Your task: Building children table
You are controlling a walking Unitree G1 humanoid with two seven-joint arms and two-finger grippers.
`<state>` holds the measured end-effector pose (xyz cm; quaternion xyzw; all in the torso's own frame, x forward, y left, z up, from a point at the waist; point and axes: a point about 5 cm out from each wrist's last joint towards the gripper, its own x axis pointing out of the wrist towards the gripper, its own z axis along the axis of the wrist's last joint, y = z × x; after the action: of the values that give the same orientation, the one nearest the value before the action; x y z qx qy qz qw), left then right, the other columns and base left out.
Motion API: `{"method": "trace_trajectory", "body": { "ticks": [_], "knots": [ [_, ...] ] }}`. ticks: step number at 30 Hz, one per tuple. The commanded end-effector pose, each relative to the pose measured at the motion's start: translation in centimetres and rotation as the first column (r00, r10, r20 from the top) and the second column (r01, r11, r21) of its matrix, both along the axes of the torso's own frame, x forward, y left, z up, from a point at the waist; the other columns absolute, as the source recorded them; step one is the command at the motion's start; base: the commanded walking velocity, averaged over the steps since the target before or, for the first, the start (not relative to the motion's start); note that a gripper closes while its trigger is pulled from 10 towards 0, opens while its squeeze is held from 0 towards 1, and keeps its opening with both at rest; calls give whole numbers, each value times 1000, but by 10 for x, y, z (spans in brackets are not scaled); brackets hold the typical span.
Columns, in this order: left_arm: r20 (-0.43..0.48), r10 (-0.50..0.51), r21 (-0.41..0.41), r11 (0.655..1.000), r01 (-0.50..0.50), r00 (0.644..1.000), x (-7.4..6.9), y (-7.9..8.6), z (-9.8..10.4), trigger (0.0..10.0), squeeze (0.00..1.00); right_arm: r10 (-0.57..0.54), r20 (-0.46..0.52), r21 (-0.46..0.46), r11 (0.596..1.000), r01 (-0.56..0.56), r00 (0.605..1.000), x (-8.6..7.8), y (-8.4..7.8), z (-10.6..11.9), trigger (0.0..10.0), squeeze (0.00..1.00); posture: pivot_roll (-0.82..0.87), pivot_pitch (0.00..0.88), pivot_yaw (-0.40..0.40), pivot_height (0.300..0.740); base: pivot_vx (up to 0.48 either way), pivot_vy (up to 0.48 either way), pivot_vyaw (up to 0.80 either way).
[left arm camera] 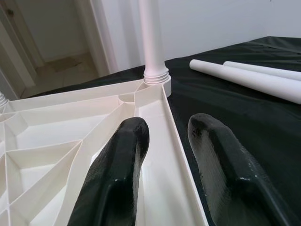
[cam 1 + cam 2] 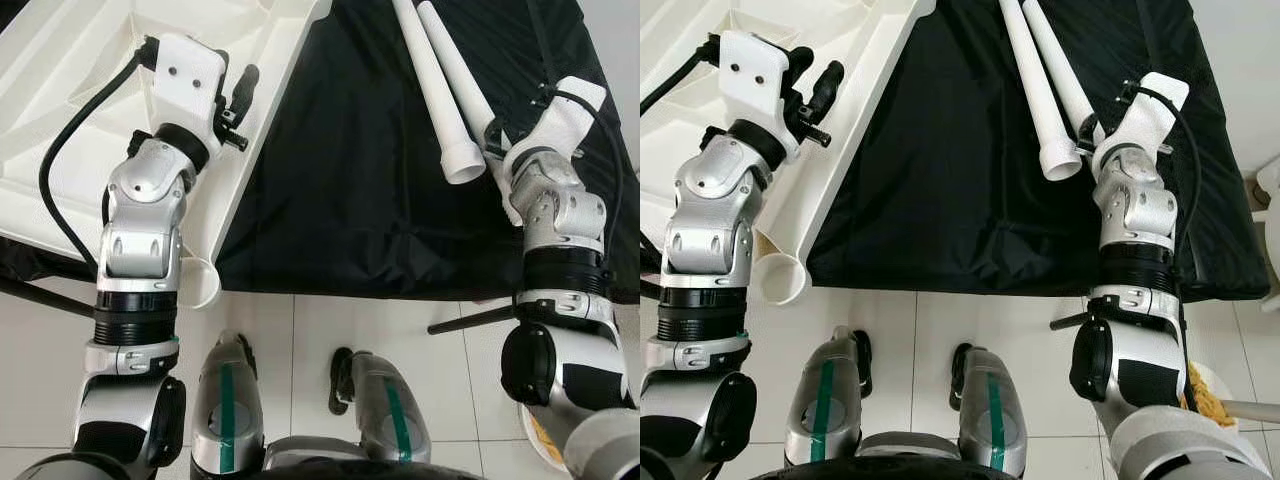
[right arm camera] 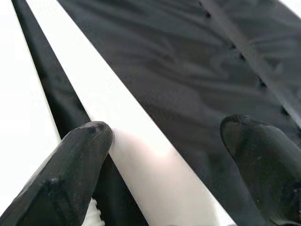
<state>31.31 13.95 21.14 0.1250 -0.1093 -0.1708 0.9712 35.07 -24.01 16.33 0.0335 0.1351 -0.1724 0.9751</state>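
Two end effectors are at work before us. Our left end effector hangs over the long edge of the white tabletop, its black fingers apart with the rim rib between them, and we cannot tell whether they touch it. That tabletop lies upside down, ribs upward, on the left part of the black-covered desk, one corner with a round socket reaching past the desk edge over the tiled floor. At its far corner one white leg stands upright in a socket. Our right end effector sits spread around one loose white leg, one finger resting against it, the other finger clear of it above the black cloth. Two loose legs lie side by side on the desk's right half, wide ends toward us. Below, our silver legs stand on the floor.
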Motion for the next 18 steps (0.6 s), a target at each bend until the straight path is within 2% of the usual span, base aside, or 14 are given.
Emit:
{"method": "trace_trajectory", "body": {
  "ticks": [1,7,12,18],
  "knots": [
    [28,81,-25,996,-80,996,0,2,5,10000,0,14,-57,31,999,-13,998,0,-3,-3,10000,0,50,69,-96,740,0,0,0],
    [36,80,-24,997,-79,996,0,1,7,10000,0,34,-108,70,997,-27,994,1,-3,-4,10000,0,50,63,-99,740,0,0,0],
    [38,86,-24,996,-85,996,-1,1,8,10000,0,44,-197,116,993,-22,979,0,-6,-13,10000,0,51,56,-101,740,0,0,0],
    [42,87,-31,996,-85,995,-1,1,9,10000,0,54,-246,164,986,-13,968,-2,-7,-22,10000,0,52,52,-102,740,0,0,0]
  ]
}}
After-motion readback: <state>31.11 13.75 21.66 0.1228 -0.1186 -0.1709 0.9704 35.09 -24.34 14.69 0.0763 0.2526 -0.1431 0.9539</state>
